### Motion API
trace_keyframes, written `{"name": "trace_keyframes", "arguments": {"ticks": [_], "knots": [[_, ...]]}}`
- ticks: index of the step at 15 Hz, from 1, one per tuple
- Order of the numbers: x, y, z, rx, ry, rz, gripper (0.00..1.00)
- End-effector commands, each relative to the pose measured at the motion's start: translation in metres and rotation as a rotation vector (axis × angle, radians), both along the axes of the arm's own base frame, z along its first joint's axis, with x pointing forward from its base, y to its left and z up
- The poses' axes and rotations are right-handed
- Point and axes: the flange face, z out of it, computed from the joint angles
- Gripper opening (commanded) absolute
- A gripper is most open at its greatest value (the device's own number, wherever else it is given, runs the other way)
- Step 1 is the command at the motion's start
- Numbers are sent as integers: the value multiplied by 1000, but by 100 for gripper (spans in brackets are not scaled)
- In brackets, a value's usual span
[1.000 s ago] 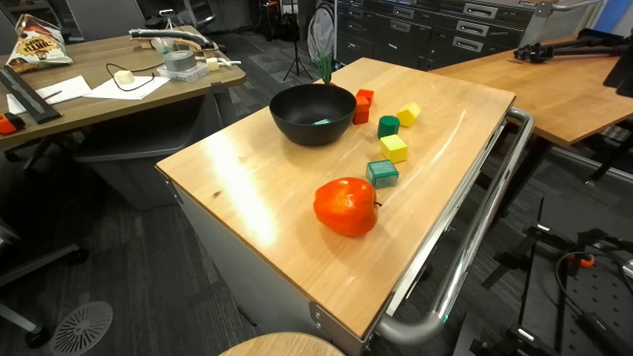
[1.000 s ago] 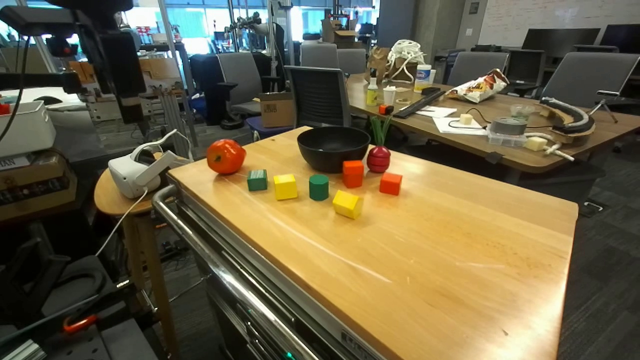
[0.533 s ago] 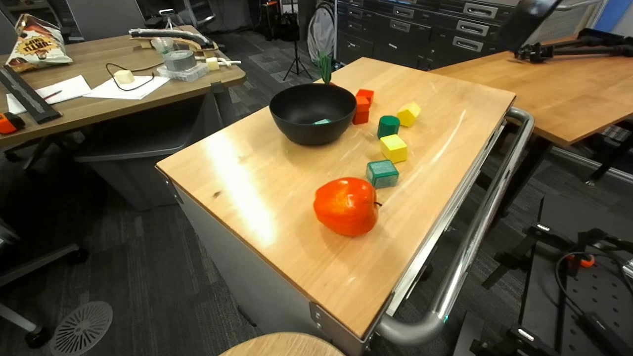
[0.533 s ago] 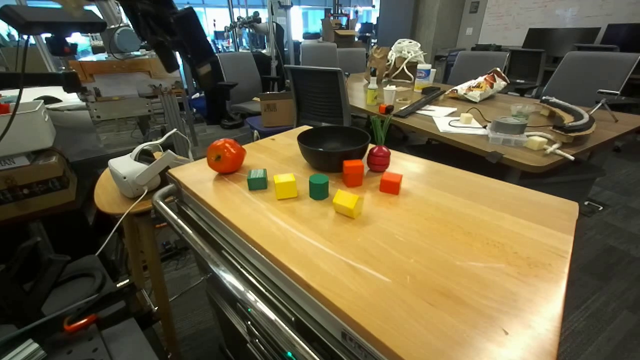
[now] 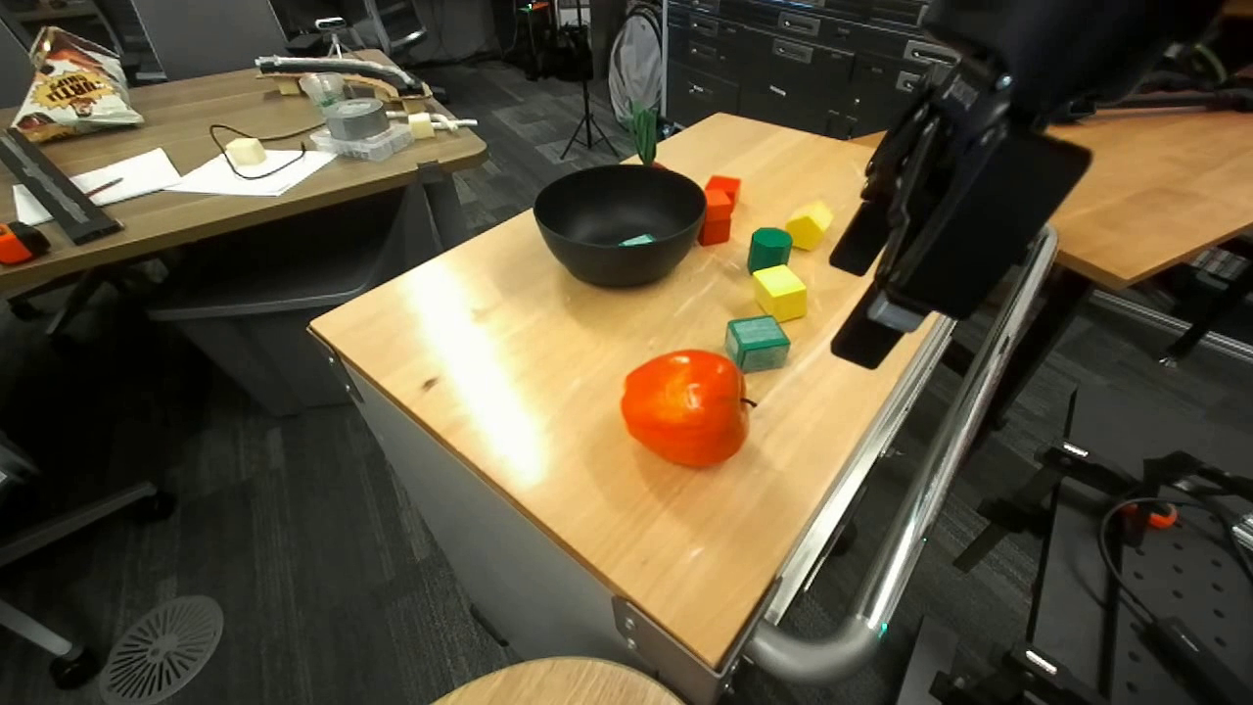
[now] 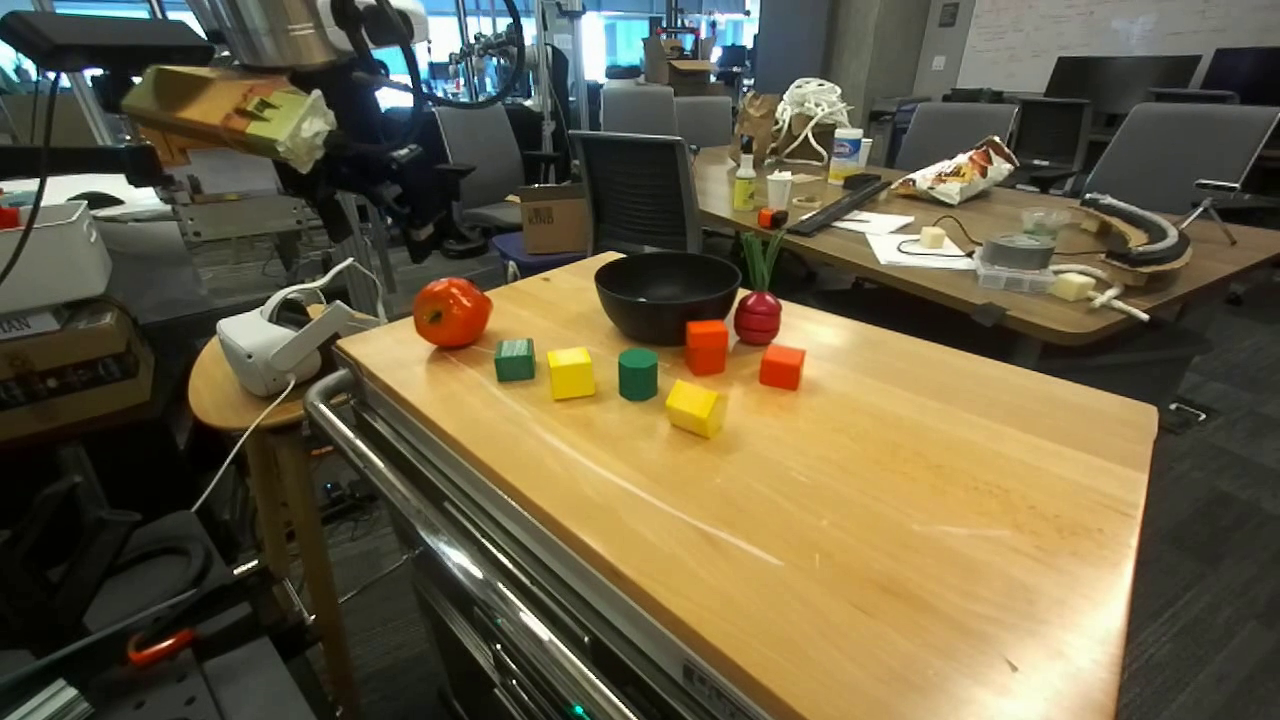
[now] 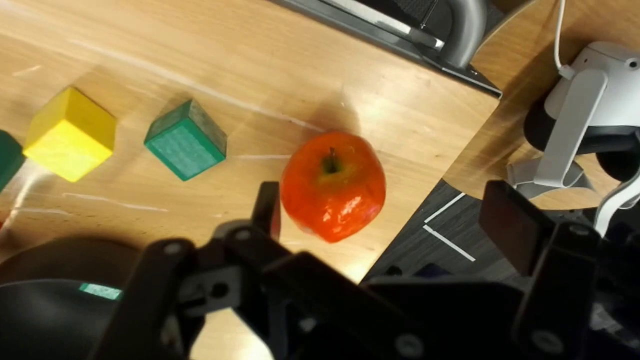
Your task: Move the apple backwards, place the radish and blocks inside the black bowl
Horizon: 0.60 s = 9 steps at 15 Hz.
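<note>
The gripper (image 7: pixel 385 207) was released, its two fingers (image 7: pixel 515 225) spread wide from each other. In the wrist view the apple (image 7: pixel 332 187) was seen between them, nearer to the left finger of that picture. In an exterior view, however, the gripper hung in the air at the right edge of the wooden top (image 5: pixel 548 392), and the apple sat apart from it, to the left and nearer, with its stem turned to the right.

In the same view the black bowl (image 5: pixel 597 259) stood upright, farther than the apple and somewhat to the left. Inside it a small teal patch (image 5: pixel 637 241) was visible, but I could not tell what it was. From the apple toward the far side there stood, in a loose row, a teal green block (image 5: pixel 756 345), a yellow block (image 5: pixel 780 294), a dark green block (image 5: pixel 769 251) and a second yellow block (image 5: pixel 809 226). Red-orange blocks (image 5: pixel 716 230) were at the right of the bowl.

In an exterior view the radish (image 6: pixel 757 318) stood upright, just right of the bowl, its green leaves above. A white headset (image 6: pixel 265 355) rested on a round stool (image 6: pixel 213 400), left of the apple.
</note>
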Motion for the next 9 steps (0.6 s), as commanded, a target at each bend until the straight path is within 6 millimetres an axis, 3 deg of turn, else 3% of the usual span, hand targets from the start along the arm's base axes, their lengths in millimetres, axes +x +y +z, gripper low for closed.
{"name": "trace_keyframes", "arguments": {"ticks": [1,5,9], "knots": [[2,0,1,-1,2,3,100],[12,17,-1,-15,-14,38,100],[25,50,-12,-12,-20,93,100]]}}
